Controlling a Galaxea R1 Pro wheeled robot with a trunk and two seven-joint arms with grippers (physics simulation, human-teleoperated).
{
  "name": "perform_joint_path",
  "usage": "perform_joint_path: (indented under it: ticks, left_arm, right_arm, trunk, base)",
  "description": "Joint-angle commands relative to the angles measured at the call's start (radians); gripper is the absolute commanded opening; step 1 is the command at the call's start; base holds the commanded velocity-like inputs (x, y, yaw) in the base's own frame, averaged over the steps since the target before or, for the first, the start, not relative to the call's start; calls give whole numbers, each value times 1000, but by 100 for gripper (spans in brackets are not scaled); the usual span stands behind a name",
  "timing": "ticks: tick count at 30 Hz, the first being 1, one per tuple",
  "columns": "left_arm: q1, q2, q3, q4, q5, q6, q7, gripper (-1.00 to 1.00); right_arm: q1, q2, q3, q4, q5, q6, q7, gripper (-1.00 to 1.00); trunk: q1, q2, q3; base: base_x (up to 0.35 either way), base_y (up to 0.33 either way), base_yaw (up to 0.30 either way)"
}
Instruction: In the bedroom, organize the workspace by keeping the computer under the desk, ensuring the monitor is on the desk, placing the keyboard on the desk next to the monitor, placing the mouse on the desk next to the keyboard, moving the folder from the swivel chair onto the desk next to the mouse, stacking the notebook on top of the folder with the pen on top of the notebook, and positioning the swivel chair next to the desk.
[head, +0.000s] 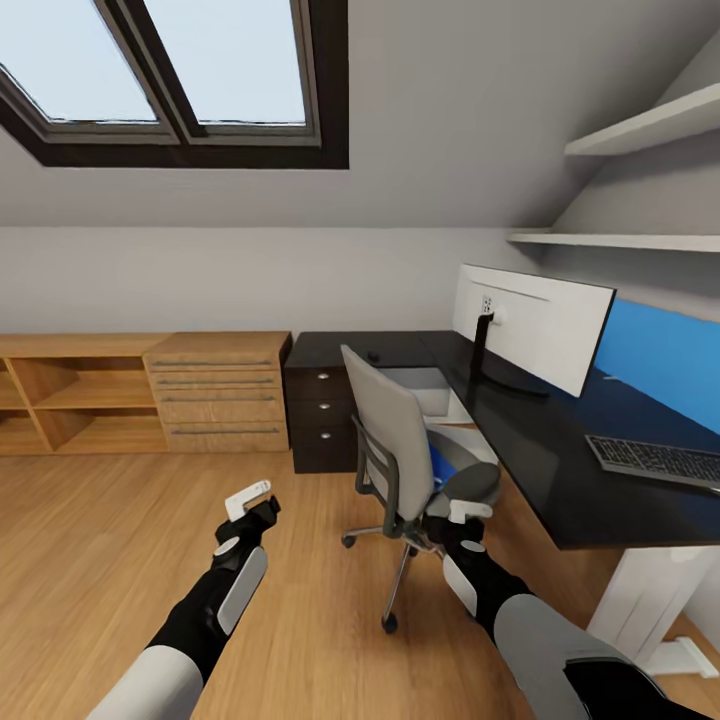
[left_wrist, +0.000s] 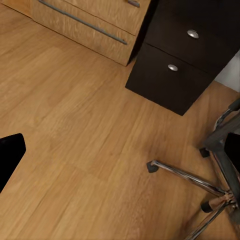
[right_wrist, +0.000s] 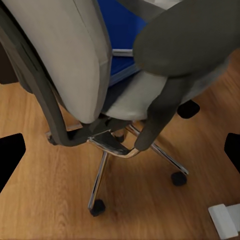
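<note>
The grey swivel chair (head: 395, 440) stands on the wood floor with its back towards me, in front of the black desk (head: 545, 455). A bright blue folder (head: 437, 462) lies on its seat and also shows past the backrest as the folder (right_wrist: 120, 30). On the desk are the monitor (head: 535, 325), the keyboard (head: 655, 460) and, at the far corner, the small mouse (head: 373, 355). The grey computer (head: 428, 388) sits under the desk. My left gripper (head: 250, 500) hovers open over the floor, left of the chair. My right gripper (head: 470, 512) is open just behind the chair's armrest (right_wrist: 185, 45). The notebook and pen are hidden.
A dark drawer unit (head: 322, 415) closes the desk's left end, with a light wooden dresser (head: 220, 390) and open shelves (head: 70, 395) beside it. The chair's star base (right_wrist: 107, 150) spreads over the floor. A white desk foot (right_wrist: 225, 220) lies near my right gripper. Wall shelves (head: 640, 130) hang above.
</note>
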Motion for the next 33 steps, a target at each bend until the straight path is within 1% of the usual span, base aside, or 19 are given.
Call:
perform_joint_path:
  ticks: [1, 6, 11, 14, 20, 21, 22, 25, 27, 29, 33]
  left_arm:
    - [-1, 0, -5, 1, 6, -24, 8, 100]
    - [0, 0, -5, 11, 7, -53, 7, 100]
    - [0, 1, -5, 24, 7, -59, 6, 100]
    - [0, 5, -5, 26, 6, -49, 4, 100]
    - [0, 5, -5, 40, 7, -45, 2, 100]
    - [0, -1, -11, 46, 1, -51, 0, 100]
    - [3, -1, -17, 51, 1, -57, 4, 100]
    - [3, -1, -33, 68, 1, -74, 4, 100]
    - [4, 1, -40, 80, 4, -83, 6, 100]
    - [6, 11, -29, 91, 4, -72, 6, 100]
    - [7, 30, -6, 113, -3, -49, 5, 100]
  right_arm:
    - [-1, -1, 0, 1, -9, -6, -1, 100]
    - [-1, -1, 0, 1, -9, -6, -2, 100]
    - [-1, -1, 0, 0, -9, -6, -2, 100]
    - [-1, -1, 0, 0, -9, -6, -2, 100]
    - [0, -1, 0, -2, -9, -9, -1, 100]
    - [1, -7, -1, -8, -9, -15, -2, 100]
    - [1, -7, -3, -14, -10, -21, -5, 100]
    - [1, -7, -3, -23, -10, -32, -5, 100]
    - [1, -2, -3, -23, -10, -28, -5, 100]
    - [1, -4, -3, -23, -10, -26, -6, 100]
    - [2, -19, -3, -23, -14, -23, -4, 100]
  trunk:
    - [4, -8, -4]
    - [23, -43, -20]
    - [23, -43, -20]
    - [23, -43, -20]
    - [23, -43, -20]
    - [23, -43, -20]
    - [23, -43, -20]
    - [23, -43, -20]
    - [23, -43, -20]
    - [23, -43, -20]
    - [23, -43, -20]
  base:
    - [0, 0, 0]
    - [0, 0, 0]
    - [0, 0, 0]
    - [0, 0, 0]
    - [0, 0, 0]
    - [0, 0, 0]
    - [0, 0, 0]
    - [0, 0, 0]
    - [0, 0, 0]
    - [0, 0, 0]
    - [0, 0, 0]
